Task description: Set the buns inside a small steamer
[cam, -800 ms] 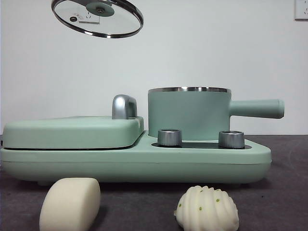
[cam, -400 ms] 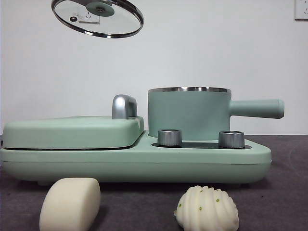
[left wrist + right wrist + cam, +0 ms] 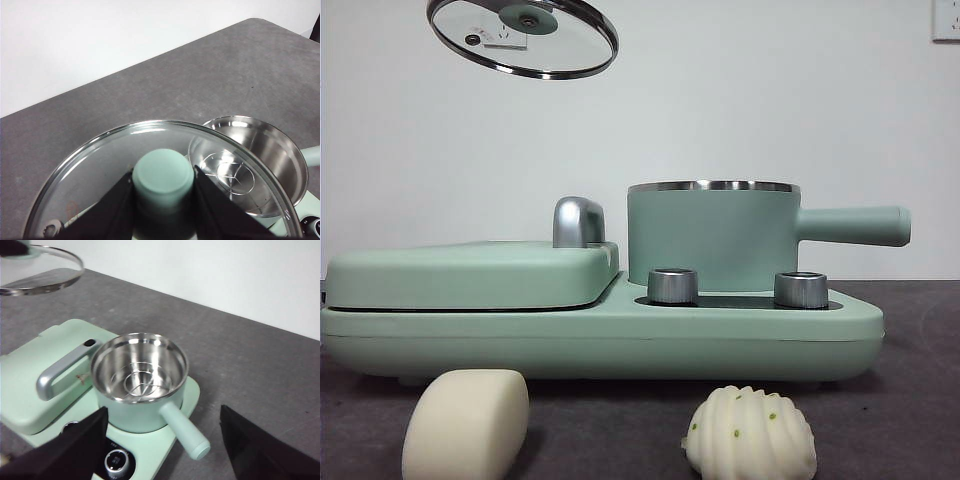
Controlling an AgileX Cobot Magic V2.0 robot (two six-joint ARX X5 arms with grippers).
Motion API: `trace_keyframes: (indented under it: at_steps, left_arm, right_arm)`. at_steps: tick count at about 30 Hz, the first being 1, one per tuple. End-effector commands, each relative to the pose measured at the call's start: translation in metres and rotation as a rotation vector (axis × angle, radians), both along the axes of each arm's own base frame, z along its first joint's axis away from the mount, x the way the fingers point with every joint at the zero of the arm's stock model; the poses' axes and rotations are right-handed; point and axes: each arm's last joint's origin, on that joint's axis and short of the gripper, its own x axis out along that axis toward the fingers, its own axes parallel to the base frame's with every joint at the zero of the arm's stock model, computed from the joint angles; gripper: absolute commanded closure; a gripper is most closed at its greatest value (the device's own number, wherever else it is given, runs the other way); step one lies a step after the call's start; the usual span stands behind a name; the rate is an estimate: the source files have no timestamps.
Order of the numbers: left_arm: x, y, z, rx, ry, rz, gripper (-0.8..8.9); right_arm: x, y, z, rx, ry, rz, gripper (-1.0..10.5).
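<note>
Steamer [image 3: 712, 236] mouth open, unobstructed above; glass lid [image 3: 523, 36] held high, off over griddle [image 3: 470, 272] side.

Mint-green steamer [image 3: 710, 240], steel rim and shiny silver inside. Clear glass lid [image 3: 523, 37] with a steel edge and mint-green knob [image 3: 163, 176], pinched between the left claw's [image 3: 163, 200] black jaws. Below: smooth cream-white bun [image 3: 466, 424], ridged cream-white bun [image 3: 750, 434] flecked green. Mint-green griddle [image 3: 470, 275], chrome handle [image 3: 578, 221]. Dark grey speckled table [image 3: 260, 365].
</note>
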Motion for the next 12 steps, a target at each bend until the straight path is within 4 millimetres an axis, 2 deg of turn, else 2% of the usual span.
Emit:
trace_keyframes:
  at_steps: [1, 5, 12]
  left_arm:
    - [0.0, -0.002, 0.011, -0.022, -0.05, -0.014, 7.99]
    - [-0.001, -0.002, 0.011, -0.028, -0.045, -0.018, 7.99]
    - [-0.005, 0.0, 0.011, -0.041, -0.003, -0.019, 7.98]
  right_arm:
    - [0.0, 0.001, 0.001, 0.004, 0.004, 0.008, 5.9]
    - [0.002, 0.002, 0.0, 0.006, 0.017, 0.025, 5.9]
    - [0.012, 0.014, -0.008, -0.037, 0.085, 0.199, 5.9]
